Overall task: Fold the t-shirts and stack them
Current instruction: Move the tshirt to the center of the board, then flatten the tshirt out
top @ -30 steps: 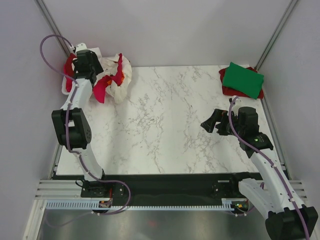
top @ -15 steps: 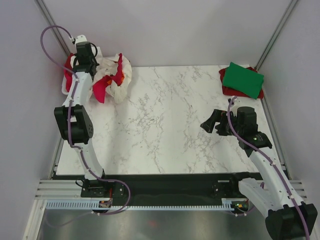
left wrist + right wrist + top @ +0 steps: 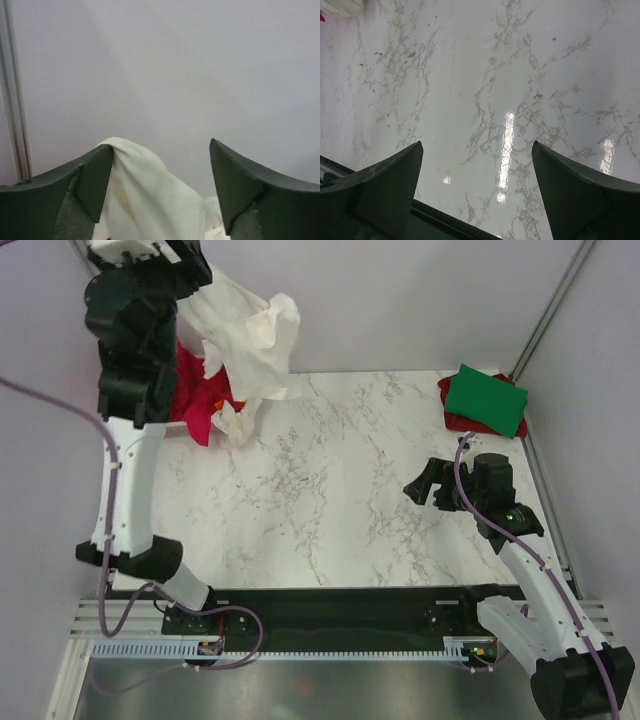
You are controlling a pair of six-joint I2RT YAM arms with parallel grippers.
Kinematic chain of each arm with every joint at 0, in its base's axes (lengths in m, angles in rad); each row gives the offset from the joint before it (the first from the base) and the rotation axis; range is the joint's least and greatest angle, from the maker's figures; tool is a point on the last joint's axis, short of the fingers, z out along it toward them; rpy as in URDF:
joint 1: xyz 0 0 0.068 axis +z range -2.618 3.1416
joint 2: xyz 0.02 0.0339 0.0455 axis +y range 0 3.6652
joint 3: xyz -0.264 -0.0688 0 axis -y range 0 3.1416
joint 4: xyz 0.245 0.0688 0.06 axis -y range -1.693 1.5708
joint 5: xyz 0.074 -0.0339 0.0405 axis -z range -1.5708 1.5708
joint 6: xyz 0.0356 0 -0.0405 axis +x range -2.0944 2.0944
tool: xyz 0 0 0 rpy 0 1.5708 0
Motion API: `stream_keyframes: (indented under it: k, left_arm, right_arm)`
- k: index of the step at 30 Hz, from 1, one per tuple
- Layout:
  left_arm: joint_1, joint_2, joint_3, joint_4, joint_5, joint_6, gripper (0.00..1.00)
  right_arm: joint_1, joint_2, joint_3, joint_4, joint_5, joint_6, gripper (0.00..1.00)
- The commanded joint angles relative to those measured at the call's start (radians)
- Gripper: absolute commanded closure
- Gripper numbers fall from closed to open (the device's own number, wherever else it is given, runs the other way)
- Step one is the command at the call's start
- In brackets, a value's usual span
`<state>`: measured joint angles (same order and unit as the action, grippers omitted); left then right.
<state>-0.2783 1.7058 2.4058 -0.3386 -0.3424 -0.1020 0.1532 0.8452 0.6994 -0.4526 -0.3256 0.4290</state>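
Note:
My left gripper (image 3: 190,265) is raised high over the table's back left corner. A white t-shirt (image 3: 250,345) hangs from it, its lower end reaching the pile below. In the left wrist view my left gripper (image 3: 160,150) has its jaws wide apart, and the white t-shirt (image 3: 150,200) is draped over the left finger (image 3: 85,180). A crumpled red t-shirt (image 3: 200,400) lies below in a white basket. A folded green t-shirt (image 3: 487,400) sits on a red one (image 3: 450,420) at the back right. My right gripper (image 3: 420,485) is open and empty above the marble; it also shows in the right wrist view (image 3: 476,150).
The marble table top (image 3: 330,470) runs between the two arms and fills the right wrist view (image 3: 485,75). Grey walls with metal corner posts (image 3: 550,305) close the back and sides. A black strip (image 3: 330,605) borders the near edge.
My left arm has swung up from the pile at the back left, lifting the white t-shirt high off the table. The right arm has barely moved.

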Motion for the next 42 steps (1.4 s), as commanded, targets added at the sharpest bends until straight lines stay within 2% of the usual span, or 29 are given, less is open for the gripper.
stream_keyframes:
  k: [1, 2, 3, 4, 6, 7, 10, 12, 13, 15, 16, 22, 26, 31, 34, 36, 37, 38, 39, 40, 42]
  left_arm:
    - [0.027, -0.131, -0.272, -0.006, -0.064, -0.025, 0.08]
    - [0.025, -0.159, -0.359, -0.028, -0.063, -0.047, 0.00]
    - [0.027, -0.190, -0.452, -0.033, -0.055, -0.074, 0.00]
    - [0.028, -0.227, -0.638, -0.033, -0.005, -0.135, 0.00]
    - [0.030, -0.331, -0.817, -0.037, 0.049, -0.203, 0.00]
    - [0.030, -0.366, -0.975, -0.036, 0.109, -0.259, 0.00]
    - [0.030, -0.486, -1.219, -0.034, 0.205, -0.323, 0.00]
    - [0.030, -0.544, -1.301, -0.036, 0.285, -0.320, 0.00]
    - [0.028, -0.566, -1.374, -0.037, 0.368, -0.312, 0.00]
    - [0.028, -0.636, -1.442, -0.039, 0.414, -0.308, 0.00]
    - [0.028, -0.664, -1.508, -0.039, 0.424, -0.330, 0.00]
    - [0.002, -0.808, -1.640, -0.054, 0.529, -0.418, 0.07]
    - [-0.132, -0.856, -1.674, -0.074, 0.530, -0.426, 0.06]
    - [-0.237, -0.894, -1.790, -0.074, 0.530, -0.426, 0.06]
    - [-0.291, -0.922, -1.829, -0.074, 0.530, -0.426, 0.06]
    - [-0.292, -0.949, -1.776, -0.074, 0.530, -0.426, 0.06]
    - [-0.291, -0.954, -1.739, -0.153, 0.466, -0.462, 0.06]
    - [-0.288, -0.954, -1.696, -0.330, 0.256, -0.587, 0.00]
    - [-0.289, -0.948, -1.606, -0.394, 0.164, -0.523, 0.00]
    - [-0.286, -0.942, -1.564, -0.419, 0.116, -0.492, 0.00]
    - [-0.276, -0.936, -1.477, -0.473, -0.002, -0.414, 0.00]
  right_arm:
    - [0.002, -0.018, 0.038, -0.006, 0.097, -0.006, 0.02]
    - [0.003, -0.020, 0.052, -0.017, 0.127, 0.000, 0.02]
    - [0.002, -0.021, 0.069, -0.056, 0.164, 0.007, 0.02]
    - [0.003, -0.023, 0.106, -0.079, 0.242, 0.014, 0.02]
    - [0.003, -0.034, 0.135, -0.133, 0.296, 0.036, 0.02]
    - [0.003, -0.050, 0.150, -0.144, 0.319, 0.048, 0.02]
    - [0.002, -0.103, 0.135, -0.149, 0.345, 0.056, 0.02]
    - [0.002, -0.101, 0.127, -0.155, 0.295, 0.054, 0.02]
    - [0.003, -0.088, 0.123, -0.155, 0.254, 0.034, 0.02]
    - [0.009, -0.037, 0.103, -0.133, 0.101, 0.028, 0.03]
    - [0.017, -0.029, 0.071, -0.120, 0.073, 0.043, 0.03]
    - [0.115, -0.029, 0.017, 0.008, 0.085, 0.111, 0.02]
    - [0.196, 0.035, 0.037, 0.020, 0.123, 0.114, 0.02]
    - [0.301, 0.120, 0.054, 0.060, 0.184, 0.123, 0.02]
    - [0.420, 0.175, 0.078, 0.094, 0.229, 0.122, 0.02]
    - [0.540, 0.248, 0.116, 0.112, 0.279, 0.123, 0.02]
    - [0.628, 0.279, 0.132, 0.124, 0.302, 0.123, 0.02]
    - [0.670, 0.313, 0.147, 0.132, 0.319, 0.125, 0.02]
    - [0.712, 0.378, 0.182, 0.140, 0.363, 0.126, 0.02]
    - [0.779, 0.412, 0.201, 0.149, 0.381, 0.140, 0.02]
    - [0.833, 0.509, 0.251, 0.192, 0.405, 0.157, 0.02]
